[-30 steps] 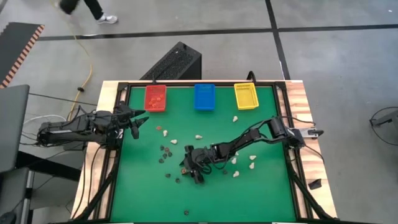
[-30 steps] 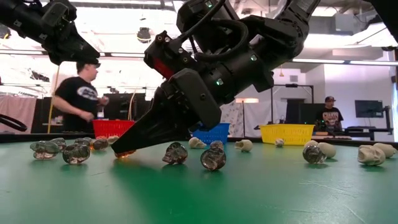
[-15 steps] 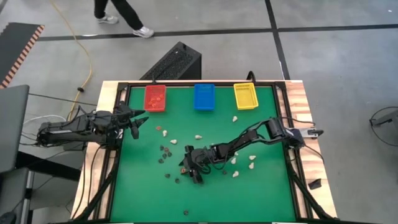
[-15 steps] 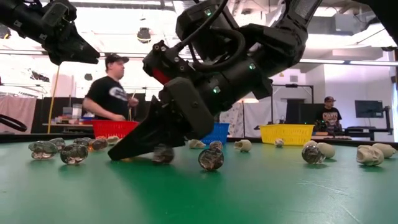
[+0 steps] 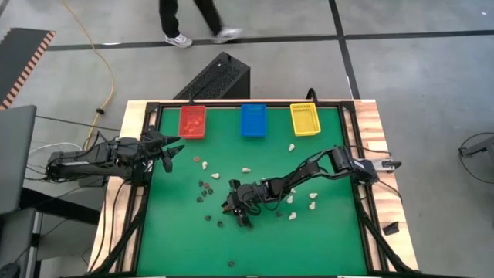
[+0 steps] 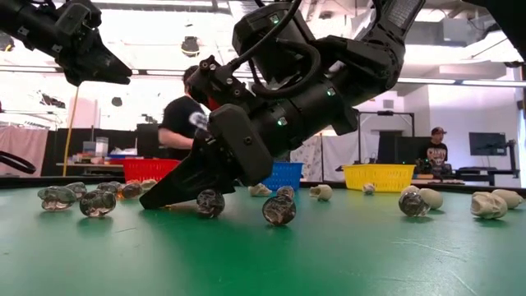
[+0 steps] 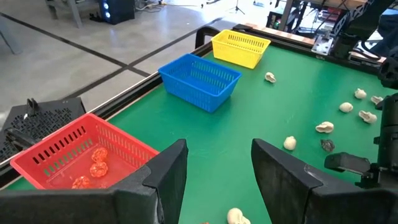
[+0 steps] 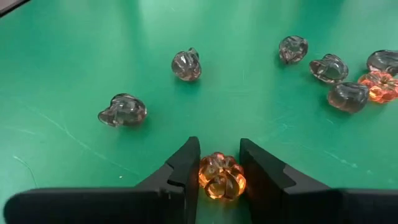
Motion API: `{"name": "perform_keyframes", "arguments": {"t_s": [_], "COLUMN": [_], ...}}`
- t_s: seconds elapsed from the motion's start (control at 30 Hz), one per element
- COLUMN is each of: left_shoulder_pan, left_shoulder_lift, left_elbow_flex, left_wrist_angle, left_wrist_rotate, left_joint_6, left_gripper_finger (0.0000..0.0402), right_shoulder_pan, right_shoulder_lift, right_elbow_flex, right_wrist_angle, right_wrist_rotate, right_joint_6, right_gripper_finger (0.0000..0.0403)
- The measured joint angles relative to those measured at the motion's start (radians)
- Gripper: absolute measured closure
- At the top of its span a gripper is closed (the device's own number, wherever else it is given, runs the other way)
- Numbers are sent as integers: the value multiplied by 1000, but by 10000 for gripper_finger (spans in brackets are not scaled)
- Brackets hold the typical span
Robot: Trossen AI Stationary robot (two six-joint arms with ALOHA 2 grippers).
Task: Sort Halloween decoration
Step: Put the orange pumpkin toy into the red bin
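orange-brown pumpkin trinket (image 8: pixel 221 176) lies on the green table (image 5: pixel 324 239) squarely between the right gripper (image 8: pixel 219 163) fingers, which sit narrow against its two sides; round, it shows no long axis. the red bin (image 5: pixel 193 122), already holding orange pieces, lies toward the left arm's side, where the left gripper (image 7: pixel 217 163) waits part open.

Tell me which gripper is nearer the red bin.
Left. The left gripper hovers open just beside the red bin, near the table's left edge. The right gripper is down mid-table, farther off, closed around an orange trinket.
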Motion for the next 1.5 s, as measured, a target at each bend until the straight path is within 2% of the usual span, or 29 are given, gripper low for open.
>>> {"name": "perform_keyframes", "arguments": {"t_s": [0.37, 0.7, 1.13, 1.5], "left_shoulder_pan": [0, 0, 0, 0], "left_shoulder_lift": [0, 0, 0, 0], "left_elbow_flex": [0, 0, 0, 0], "left_wrist_angle": [0, 0, 0, 0], "left_wrist_rotate": [0, 1, 0, 0], "left_joint_6": [0, -1, -1, 0], "left_gripper_finger": [233, 233, 233, 233], "right_shoulder_pan": [-10, -77, -219, -364], "right_shoulder_lift": [-34, -107, -106, -106], "right_elbow_flex": [-4, -3, 164, 239], "right_wrist_angle": [-21, -15, -18, 2], "right_wrist_rotate": [-8, 19, 40, 41], "right_joint_6": [10, -58, -154, -89], "right_gripper_finger": [280, 280, 280, 280]}}
